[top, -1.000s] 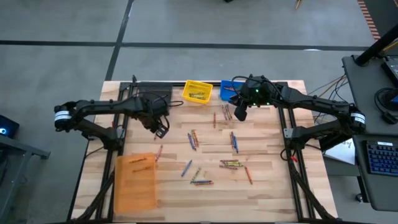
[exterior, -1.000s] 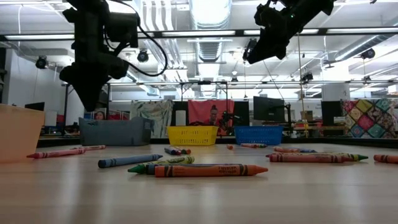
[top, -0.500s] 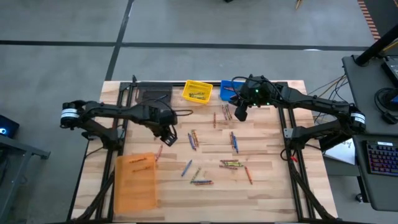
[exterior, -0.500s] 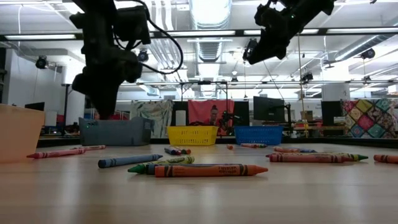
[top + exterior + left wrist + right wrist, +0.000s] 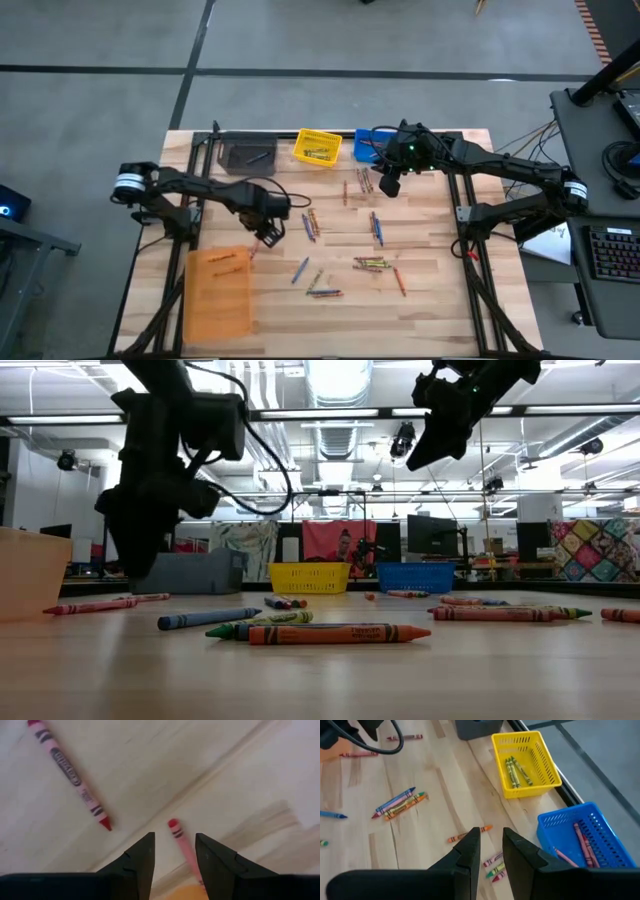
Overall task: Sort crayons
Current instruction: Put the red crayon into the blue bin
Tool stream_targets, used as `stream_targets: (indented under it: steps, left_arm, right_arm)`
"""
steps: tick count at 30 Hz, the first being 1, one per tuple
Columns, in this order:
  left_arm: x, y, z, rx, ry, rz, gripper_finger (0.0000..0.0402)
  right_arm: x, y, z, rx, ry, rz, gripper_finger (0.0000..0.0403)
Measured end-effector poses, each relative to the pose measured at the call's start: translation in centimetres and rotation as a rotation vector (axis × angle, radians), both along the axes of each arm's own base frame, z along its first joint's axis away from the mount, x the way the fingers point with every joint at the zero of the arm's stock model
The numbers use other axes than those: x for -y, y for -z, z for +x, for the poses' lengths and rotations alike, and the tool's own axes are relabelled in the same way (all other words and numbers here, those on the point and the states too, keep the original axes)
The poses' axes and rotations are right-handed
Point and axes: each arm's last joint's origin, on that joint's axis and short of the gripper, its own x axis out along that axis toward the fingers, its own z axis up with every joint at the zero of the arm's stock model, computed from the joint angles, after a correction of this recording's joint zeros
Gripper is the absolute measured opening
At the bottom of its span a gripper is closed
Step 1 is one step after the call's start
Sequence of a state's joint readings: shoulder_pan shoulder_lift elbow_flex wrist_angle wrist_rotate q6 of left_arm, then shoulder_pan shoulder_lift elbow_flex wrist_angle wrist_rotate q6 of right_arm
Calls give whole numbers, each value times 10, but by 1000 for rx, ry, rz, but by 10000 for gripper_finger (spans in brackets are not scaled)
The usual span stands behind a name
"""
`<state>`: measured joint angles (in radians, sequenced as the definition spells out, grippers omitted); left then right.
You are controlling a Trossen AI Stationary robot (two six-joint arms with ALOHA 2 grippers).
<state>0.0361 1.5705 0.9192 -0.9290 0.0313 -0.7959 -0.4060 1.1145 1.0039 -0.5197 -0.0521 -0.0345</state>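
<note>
Left gripper (image 5: 268, 233) hangs just off the orange bin (image 5: 220, 292), fingers apart over two red crayons (image 5: 75, 770), nothing held. Right gripper (image 5: 388, 185) hovers empty near the blue bin (image 5: 587, 832), fingers slightly apart; remaining crayons lie scattered mid-table, their labels unreadable.

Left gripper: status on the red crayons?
Left gripper open, above red crayon beside orange bin. Second red crayon nearby. Right gripper waits near blue bin, empty. Nothing blocking.

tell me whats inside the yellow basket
The yellow basket holds a few yellow-green crayons lying on its floor. Its near wall hides the floor strip beside it.
</note>
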Motion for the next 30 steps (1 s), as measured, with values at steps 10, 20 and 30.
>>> stream_targets:
  steps: [10, 20, 30]
  left_arm:
    - [7, 20, 5, -87, 21, 12, 123]
    - [10, 30, 9, -97, 42, 14, 123]
    - [10, 33, 11, -77, 50, 13, 94]
  right_arm:
    - [0, 0, 0, -1, -2, -1, 73]
    - [0, 0, 0, -1, -1, -2, 73]
    - [0, 0, 0, -1, -2, -2, 73]
